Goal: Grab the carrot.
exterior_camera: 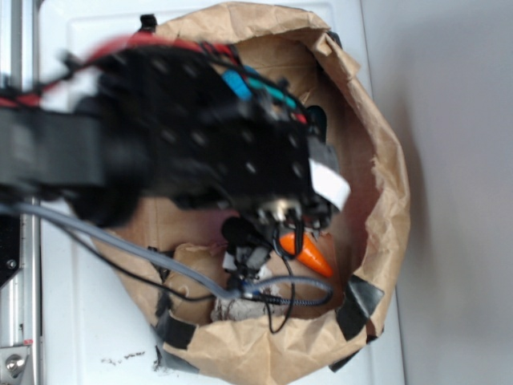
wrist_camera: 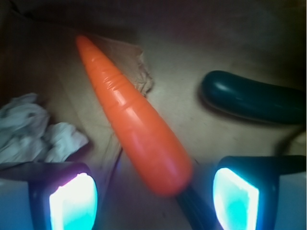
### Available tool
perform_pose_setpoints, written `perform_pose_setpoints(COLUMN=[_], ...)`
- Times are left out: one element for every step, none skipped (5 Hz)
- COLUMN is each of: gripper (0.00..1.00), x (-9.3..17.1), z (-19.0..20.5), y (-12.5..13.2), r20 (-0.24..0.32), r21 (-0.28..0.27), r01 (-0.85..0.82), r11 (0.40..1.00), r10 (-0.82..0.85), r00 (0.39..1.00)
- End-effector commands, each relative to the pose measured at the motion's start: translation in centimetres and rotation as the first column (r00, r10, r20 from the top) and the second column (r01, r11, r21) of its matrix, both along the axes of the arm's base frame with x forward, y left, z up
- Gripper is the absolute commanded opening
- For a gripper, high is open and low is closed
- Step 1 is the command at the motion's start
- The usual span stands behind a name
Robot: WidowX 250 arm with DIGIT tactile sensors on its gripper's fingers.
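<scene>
A black robot arm [exterior_camera: 160, 136], blurred and trailing red and black wiring, reaches from the left into a rolled-down brown paper bag [exterior_camera: 385, 160] standing on a white surface [exterior_camera: 72, 321]. Its gripper [exterior_camera: 292, 224] hangs low inside the bag, right above the thick end of the carrot [exterior_camera: 309, 253], a glossy orange toy whose pointed tip angles toward the lower right; whether the jaws touch it cannot be told. A grey cable [exterior_camera: 120, 245] loops across the bag's lower rim. Black tape patches [exterior_camera: 361, 303] mark the bag's lower edge. A metal rail [exterior_camera: 20, 321] runs down the left border.
</scene>
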State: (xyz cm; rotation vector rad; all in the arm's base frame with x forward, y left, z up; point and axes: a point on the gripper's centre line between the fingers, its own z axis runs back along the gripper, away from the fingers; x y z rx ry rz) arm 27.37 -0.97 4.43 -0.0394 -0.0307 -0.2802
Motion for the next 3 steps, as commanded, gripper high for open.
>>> perform_pose_setpoints(gripper=[1.0,0.0,0.0], x=[2.5,2.9,2.7], z=[-2.7,-3.1,-0.5], y=[-0.4,-0.1,0.3], r20=[0.067,0.079,0.092], r21=[0.083,0.091,0.043], r01=[-0.021,-0.05,-0.063], r11=[0.996,0.995,0.997], r10=[0.015,0.043,0.059], r00=[0.998,0.996,0.994])
